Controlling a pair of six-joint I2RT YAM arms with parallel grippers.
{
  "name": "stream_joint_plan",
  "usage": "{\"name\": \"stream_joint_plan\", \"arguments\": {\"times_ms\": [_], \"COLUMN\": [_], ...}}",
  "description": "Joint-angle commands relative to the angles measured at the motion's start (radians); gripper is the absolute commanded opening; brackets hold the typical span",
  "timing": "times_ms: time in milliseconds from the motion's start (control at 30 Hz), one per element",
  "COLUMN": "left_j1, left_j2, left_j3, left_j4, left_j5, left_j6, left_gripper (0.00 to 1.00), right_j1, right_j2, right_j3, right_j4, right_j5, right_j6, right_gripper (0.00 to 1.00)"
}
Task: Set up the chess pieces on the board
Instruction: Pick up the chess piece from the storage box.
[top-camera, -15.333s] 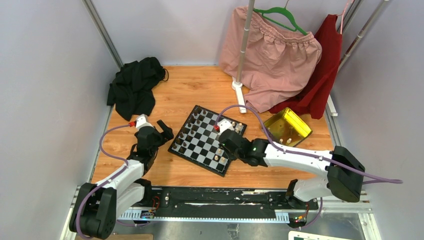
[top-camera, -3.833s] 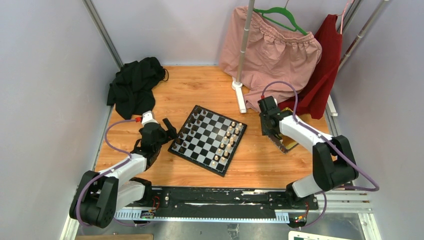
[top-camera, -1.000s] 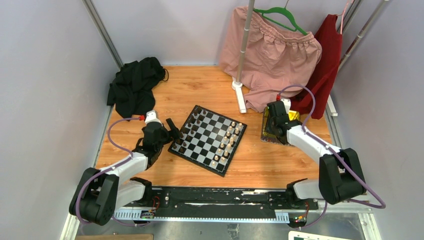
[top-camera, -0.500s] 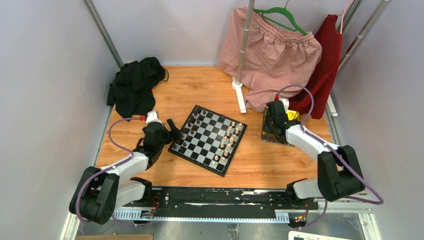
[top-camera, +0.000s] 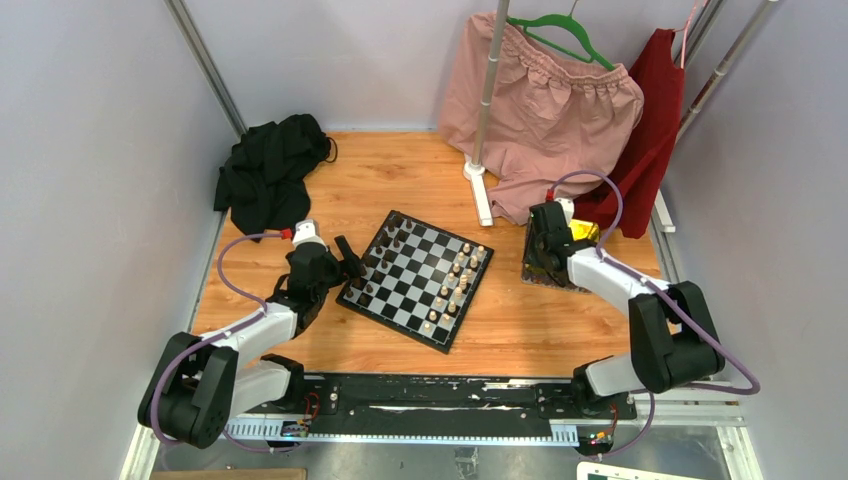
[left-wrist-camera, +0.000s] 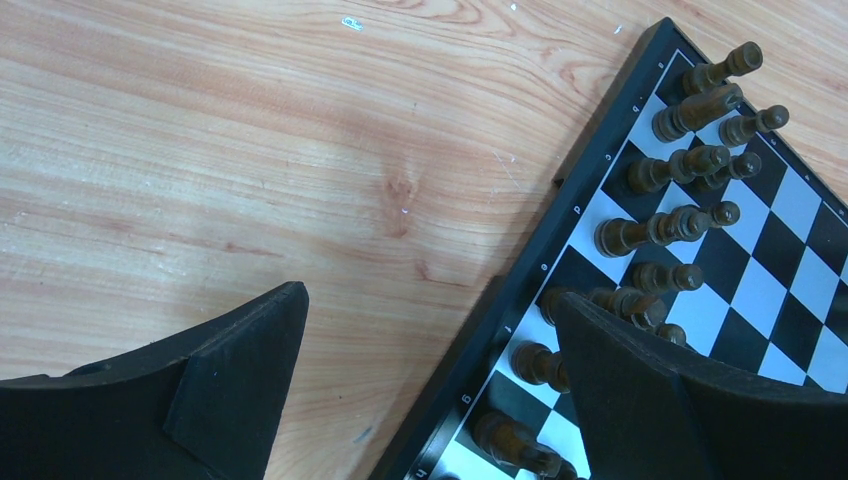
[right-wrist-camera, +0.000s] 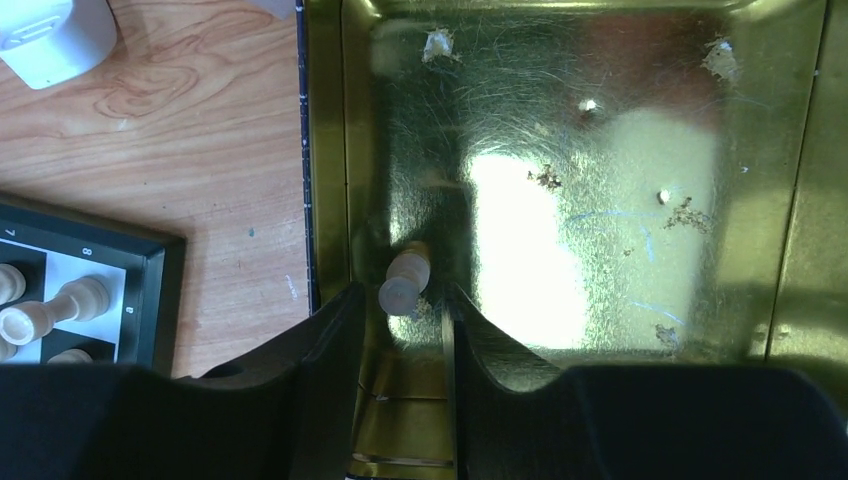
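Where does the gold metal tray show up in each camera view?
Top external: gold tray right of centre, mostly hidden under the right arm.
Left wrist: not in it.
Right wrist: fills most of the picture, one pale chess piece by its left wall.
Shared landmark: the chessboard, central from above, right in left wrist, lower left in right wrist.

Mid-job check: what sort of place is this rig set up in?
Probably a robot lab test cell: plain walls box in the wooden table, the arms are bolted to a metal rail, and clothes hang on a rack as props.
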Motion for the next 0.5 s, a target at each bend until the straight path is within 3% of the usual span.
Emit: {"name": "stream_joint_plan", "arguments": {"times_ms": [0,233,467], "left_j1": [-0.010,-0.013,-0.014], "left_j2": [0.005,0.008,0.008], "left_j3": [0.022,0.025,0.025], "left_j4": [0.022,0.022,0.022], "left_j5": [-0.019,-0.021,-0.023], "left_j6": [0.018,0.019,0.021], "left_gripper": [1.00,1.00,1.00], "right_j1": [0.014,0.014,0.014], "right_j2": [0.022,0.036,0.019], "right_j3": [-0.014,-0.011,-0.006], "right_j4": [0.017,0.020,0.004], "right_j5": [0.003,0.013,0.029], "right_j6": [0.013,0.008,-0.001], "right_gripper": [0.37,0.26,0.05]}}
